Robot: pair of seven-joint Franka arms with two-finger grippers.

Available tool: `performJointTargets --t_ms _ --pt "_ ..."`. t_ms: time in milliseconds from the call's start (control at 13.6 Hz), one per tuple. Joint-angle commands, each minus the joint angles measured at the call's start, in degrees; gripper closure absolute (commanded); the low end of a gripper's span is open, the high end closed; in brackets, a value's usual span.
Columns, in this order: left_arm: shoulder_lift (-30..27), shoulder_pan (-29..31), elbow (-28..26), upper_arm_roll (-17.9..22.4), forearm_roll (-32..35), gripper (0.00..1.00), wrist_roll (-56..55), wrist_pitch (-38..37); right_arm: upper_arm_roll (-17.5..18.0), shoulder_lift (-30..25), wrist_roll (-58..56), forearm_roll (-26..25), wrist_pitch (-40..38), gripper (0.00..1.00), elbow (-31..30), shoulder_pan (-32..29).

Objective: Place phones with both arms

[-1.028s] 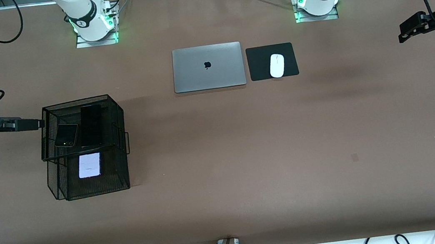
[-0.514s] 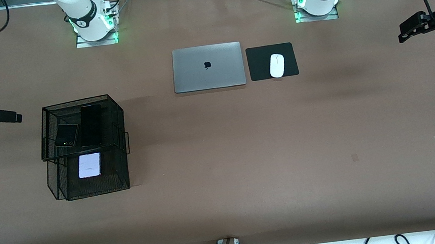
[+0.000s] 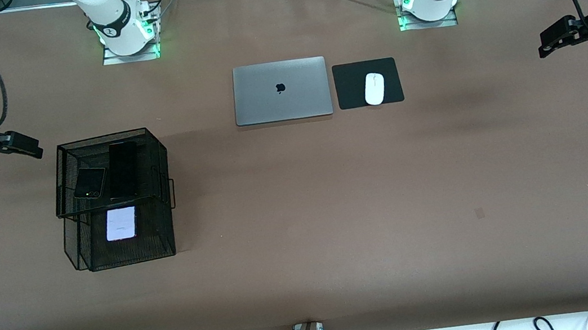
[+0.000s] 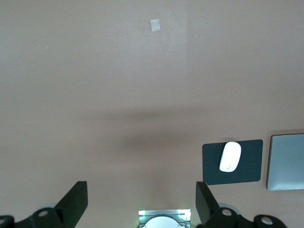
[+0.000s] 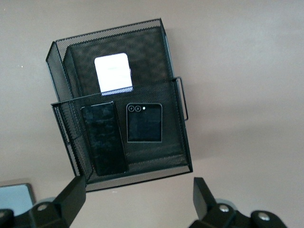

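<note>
From the front, the right gripper [image 3: 21, 145] hangs empty, fingers apart, over bare brown table [image 3: 334, 211] beside the mesh organizer [image 3: 114, 200]; a second ago it hovered over the rack's rim. The left gripper [image 3: 550, 43] waits spread and empty. The left wrist view shows mouse [image 4: 230, 156] and laptop [image 4: 286, 161]. The right wrist view shows the slim phone [image 5: 103, 137] and folded phone [image 5: 144, 122] on the upper tray, the lilac phone [image 5: 113, 72] below.
</note>
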Motion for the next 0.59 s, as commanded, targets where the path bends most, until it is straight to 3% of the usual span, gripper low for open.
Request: performJointTargets --t_ms 0,514 --pt "-0.8 0.5 0.0 -0.1 -1.3 0.00 0.4 -0.8 1.8 -1.5 0.4 -1.8 -1.4 0.00 2.2 -1.6" --pt "-0.8 0.5 0.0 -0.1 -1.3 0.00 0.4 -0.8 1.7 -1.3 1.1 -0.1 -3.2 0.00 4.6 -1.8"
